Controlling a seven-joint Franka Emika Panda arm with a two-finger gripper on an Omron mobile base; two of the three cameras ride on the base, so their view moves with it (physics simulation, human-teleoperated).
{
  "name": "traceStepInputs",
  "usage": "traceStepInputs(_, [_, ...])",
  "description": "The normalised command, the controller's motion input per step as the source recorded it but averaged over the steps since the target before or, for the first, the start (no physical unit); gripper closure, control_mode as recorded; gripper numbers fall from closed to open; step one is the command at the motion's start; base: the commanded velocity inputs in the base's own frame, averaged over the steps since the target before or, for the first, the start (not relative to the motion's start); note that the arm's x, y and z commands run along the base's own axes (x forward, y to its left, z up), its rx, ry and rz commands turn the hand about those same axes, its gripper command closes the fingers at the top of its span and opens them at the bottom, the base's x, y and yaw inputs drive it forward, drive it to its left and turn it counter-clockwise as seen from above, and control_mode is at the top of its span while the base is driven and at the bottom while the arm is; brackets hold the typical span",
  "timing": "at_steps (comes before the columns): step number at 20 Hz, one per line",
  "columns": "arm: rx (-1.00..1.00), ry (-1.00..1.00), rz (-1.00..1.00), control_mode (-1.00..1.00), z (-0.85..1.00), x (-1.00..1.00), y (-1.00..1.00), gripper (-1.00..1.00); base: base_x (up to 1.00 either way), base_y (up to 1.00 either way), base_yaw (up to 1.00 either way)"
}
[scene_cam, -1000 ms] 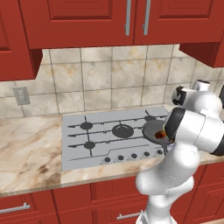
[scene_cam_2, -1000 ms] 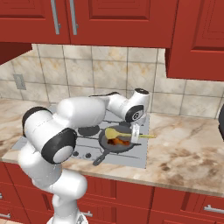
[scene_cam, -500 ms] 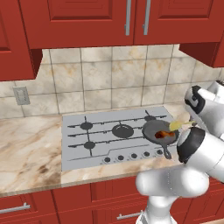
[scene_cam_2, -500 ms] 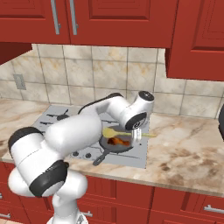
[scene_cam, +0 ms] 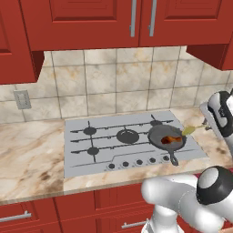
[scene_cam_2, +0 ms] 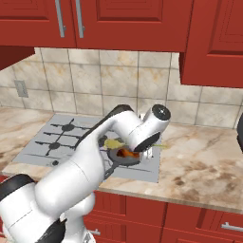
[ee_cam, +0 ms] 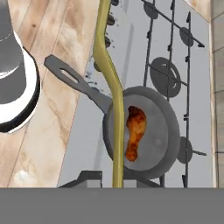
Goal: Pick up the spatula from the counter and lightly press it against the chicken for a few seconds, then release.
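Observation:
The yellow spatula point(scene_cam: 191, 130) hangs over the right rim of the grey frying pan point(scene_cam: 157, 134) on the front right burner. My gripper point(scene_cam: 210, 126) is shut on its thin handle, just right of the pan. In the pan lies the browned chicken leg point(scene_cam: 168, 139). In the hand view the spatula point(ee_cam: 114, 92) runs from between my fingers up past the left side of the chicken point(ee_cam: 134, 131); whether it touches the meat is unclear. From the right base view my wrist covers only the back right part of the pan point(scene_cam_2: 118, 159), with the spatula point(scene_cam_2: 111, 142) jutting out beside the chicken point(scene_cam_2: 126, 153).
The grey cooktop point(scene_cam: 104, 145) carries several burners and a row of knobs point(scene_cam: 136, 162) along its front. The pan's long handle point(ee_cam: 74, 78) points toward the counter's front edge. Marble counter point(scene_cam: 32, 159) lies on both sides, under a tiled wall and red cabinets.
My arm has swung out to the right and low, uncovering the pan in the left base view. The held spatula has moved off the pan's middle to its right rim.

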Motion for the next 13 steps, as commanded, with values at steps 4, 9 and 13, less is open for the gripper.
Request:
traceStepInputs(4, [0.02,-0.19,0.03,-1.0,0.35,-0.47,0.32,1.0,0.0,0.0,0.0])
traceStepInputs(9, [0.01,-0.19,0.03,-1.0,0.38,-0.46,0.38,1.0,0.0,0.0,0.0])
traceStepInputs(13, [0.04,-0.12,0.01,-1.0,0.32,-0.41,0.33,1.0,0.0,0.0,0.0])
